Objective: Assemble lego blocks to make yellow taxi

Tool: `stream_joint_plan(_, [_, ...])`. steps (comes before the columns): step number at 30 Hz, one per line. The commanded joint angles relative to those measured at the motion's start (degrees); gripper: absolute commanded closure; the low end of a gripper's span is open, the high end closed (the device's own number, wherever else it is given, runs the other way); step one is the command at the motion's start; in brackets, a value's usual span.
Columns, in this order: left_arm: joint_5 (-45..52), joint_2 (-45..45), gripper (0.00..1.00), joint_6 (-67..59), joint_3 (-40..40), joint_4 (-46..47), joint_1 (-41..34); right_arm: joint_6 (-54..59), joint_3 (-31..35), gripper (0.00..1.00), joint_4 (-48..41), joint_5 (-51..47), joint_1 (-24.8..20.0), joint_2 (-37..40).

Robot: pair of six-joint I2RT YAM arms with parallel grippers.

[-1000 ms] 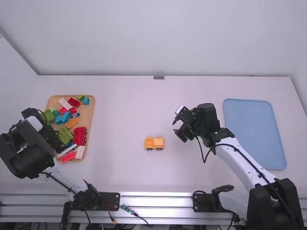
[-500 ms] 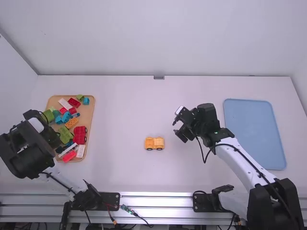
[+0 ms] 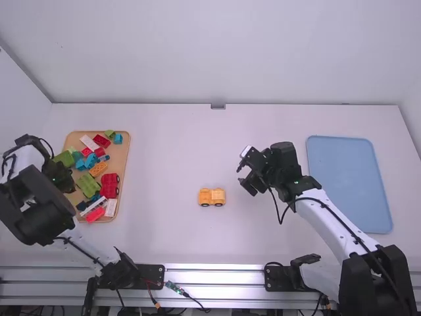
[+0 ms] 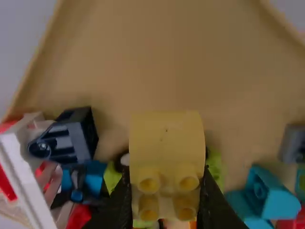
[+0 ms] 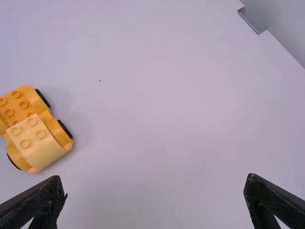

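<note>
My left gripper [image 3: 66, 181] is positioned at the left edge of the wooden tray [image 3: 123, 158]. Status in the left wrist view: my left gripper [image 4: 167, 195] is clamped, 1 finger on each side of a pale yellow block [image 4: 167, 143], with 4 of its studs visible. My right gripper [image 3: 242, 174] is located above the white table [image 3: 164, 230], right of the yellow wheeled assembly [image 3: 212, 197]. Status in the right wrist view: my right gripper [image 5: 155, 186] is released, its 2 fingers wide apart and nothing between them. The yellow wheeled assembly rests on the table between the wooden tray and my right gripper, touching neither; 1 light yellow block [image 5: 38, 138] is seated on 1 end of it, and 3 black wheels are visible in the right wrist view. The wooden tray contains assorted parts, including a large green block [image 3: 87, 185], a red wheeled piece [image 3: 110, 185] and an orange block [image 3: 98, 169]. The blue tray [image 3: 348, 184] lies at the right.
</note>
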State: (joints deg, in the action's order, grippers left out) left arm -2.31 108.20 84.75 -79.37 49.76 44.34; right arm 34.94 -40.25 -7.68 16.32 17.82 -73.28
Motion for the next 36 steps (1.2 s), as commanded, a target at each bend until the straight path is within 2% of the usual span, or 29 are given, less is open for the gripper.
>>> stream_joint_plan(1, [3.0, -0.4, 0.98, -3.7, -2.8, 2.2, -1.1, -0.1, -0.2, 0.01, -0.1, 0.2, -0.2, 0.6])
stream_joint_plan(5, [3.1, -2.1, 0.98, -1.5, -2.7, 5.7, -4.3, -0.2, -0.2, 0.01, -0.1, 0.3, -0.2, 0.6])
stream_joint_plan(8, [2.6, -5.0, 0.98, -0.6, 0.3, 4.5, -8.2, -0.2, -0.2, 0.01, -0.1, 0.3, -0.2, 0.6])
stream_joint_plan(13, [0.3, -12.7, 0.98, 2.8, 9.7, -1.9, -18.2, -0.2, -0.2, 0.01, -0.1, 0.2, -0.2, 0.6])
stream_joint_plan(22, [-2.7, -23.1, 0.98, 9.2, 21.5, -6.3, -36.0, -0.3, -0.2, 0.01, -0.1, 0.3, -0.1, 0.6])
stream_joint_plan(30, [-2.3, -22.1, 0.98, 20.3, 26.9, -9.4, -51.4, -0.7, -0.2, 0.01, -0.3, 0.4, -0.1, 0.6])
stream_joint_plan(36, [-3.2, -20.4, 0.98, 22.6, 27.2, -11.5, -57.1, -1.3, -0.2, 0.01, -0.2, 0.3, -0.1, 0.6])
